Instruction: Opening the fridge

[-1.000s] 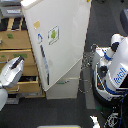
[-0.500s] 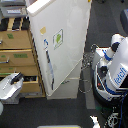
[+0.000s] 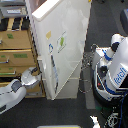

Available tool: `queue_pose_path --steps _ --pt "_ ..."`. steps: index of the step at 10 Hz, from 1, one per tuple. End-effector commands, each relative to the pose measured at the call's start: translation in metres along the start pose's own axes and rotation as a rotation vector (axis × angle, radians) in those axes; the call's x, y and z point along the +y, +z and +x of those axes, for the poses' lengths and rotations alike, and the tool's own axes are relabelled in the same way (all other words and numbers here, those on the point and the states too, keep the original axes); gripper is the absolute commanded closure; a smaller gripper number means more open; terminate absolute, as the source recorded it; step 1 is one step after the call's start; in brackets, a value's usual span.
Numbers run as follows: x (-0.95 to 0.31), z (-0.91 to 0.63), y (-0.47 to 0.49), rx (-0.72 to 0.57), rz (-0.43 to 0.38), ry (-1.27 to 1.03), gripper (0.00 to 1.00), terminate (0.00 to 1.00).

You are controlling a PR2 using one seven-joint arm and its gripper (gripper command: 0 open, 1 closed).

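Exterior view shows the fridge standing tall in the middle of the scene, its white door face tilted toward the camera, with a green sticker and a small yellow mark near its left edge. My arm reaches in from the lower left, and my gripper sits at the fridge's lower left edge, just beside the wooden cabinet; the picture is too blurred for me to tell whether my fingers are apart or closed on anything. To the right of the fridge, on the dark floor, stands a white-and-blue robot body, with cables hanging between it and the fridge.
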Motion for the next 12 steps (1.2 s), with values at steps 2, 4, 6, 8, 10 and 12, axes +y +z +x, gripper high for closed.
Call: queue_pose_path --steps 2,4,6,8,10,12 --pt "-0.418 0.063 0.158 -0.239 0.067 -0.451 0.00 0.00" --pt "-0.510 -0.068 0.268 -0.394 0.012 -0.666 0.00 0.00" --pt "-0.496 -0.083 0.264 -0.399 0.013 -0.658 0.00 0.00" --pt "-0.429 -0.068 0.220 -0.342 0.022 -0.519 0.00 0.00" --pt "-0.338 -0.072 0.131 -0.211 0.017 -0.350 0.00 0.00" --pt "-0.298 -0.084 0.097 -0.173 0.009 -0.276 0.00 0.00"
